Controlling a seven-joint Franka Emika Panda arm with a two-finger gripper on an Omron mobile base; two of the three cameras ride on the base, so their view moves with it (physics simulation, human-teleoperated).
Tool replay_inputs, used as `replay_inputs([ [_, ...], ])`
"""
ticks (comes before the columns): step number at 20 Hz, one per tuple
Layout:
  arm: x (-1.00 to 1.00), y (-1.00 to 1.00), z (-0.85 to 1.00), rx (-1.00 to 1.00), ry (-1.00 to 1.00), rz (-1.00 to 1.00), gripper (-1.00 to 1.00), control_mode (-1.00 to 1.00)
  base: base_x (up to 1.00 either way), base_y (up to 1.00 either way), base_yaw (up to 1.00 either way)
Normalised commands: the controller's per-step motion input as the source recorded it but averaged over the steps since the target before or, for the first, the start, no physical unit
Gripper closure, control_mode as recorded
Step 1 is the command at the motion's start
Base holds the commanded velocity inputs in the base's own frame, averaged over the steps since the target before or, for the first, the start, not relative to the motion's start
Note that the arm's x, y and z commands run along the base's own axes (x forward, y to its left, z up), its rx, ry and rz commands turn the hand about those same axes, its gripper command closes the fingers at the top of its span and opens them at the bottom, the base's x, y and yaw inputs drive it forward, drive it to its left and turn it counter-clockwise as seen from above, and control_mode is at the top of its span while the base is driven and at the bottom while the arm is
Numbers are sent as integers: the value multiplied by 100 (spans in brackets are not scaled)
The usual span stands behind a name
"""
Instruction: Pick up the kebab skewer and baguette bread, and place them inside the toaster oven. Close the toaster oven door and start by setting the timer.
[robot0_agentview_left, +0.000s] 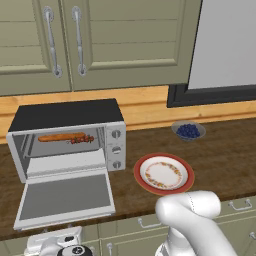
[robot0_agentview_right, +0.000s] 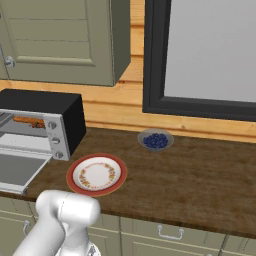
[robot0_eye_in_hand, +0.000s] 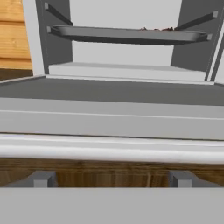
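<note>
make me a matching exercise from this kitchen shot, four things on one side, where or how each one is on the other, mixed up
Things:
1. baguette bread
2. toaster oven door
3. plate
4. blue berries

Places or states:
A. in a small bowl near the back wall
B. dropped open, lying flat out front
C. on the rack inside the toaster oven, beside the kebab skewer
D. bare, on the counter right of the oven

Pairs: 1-C, 2-B, 3-D, 4-A
</note>
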Motion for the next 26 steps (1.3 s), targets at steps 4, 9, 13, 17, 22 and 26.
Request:
replay_inputs([
  [4,6,2,-14,0,0,0,-100,-100,0,0,0],
  [9,18,0,-1,0,0,0,-100,-100,0,0,0],
  [13,16,0,0,0,-1,-1,-100,-100,0,0,0],
  [17,1,0,3,0,-1,-1,-100,-100,0,0,0],
  [22,0,-1,9,0,0,0,-100,-100,0,0,0],
  [26,4,0,22,0,0,0,-100,-100,0,0,0],
])
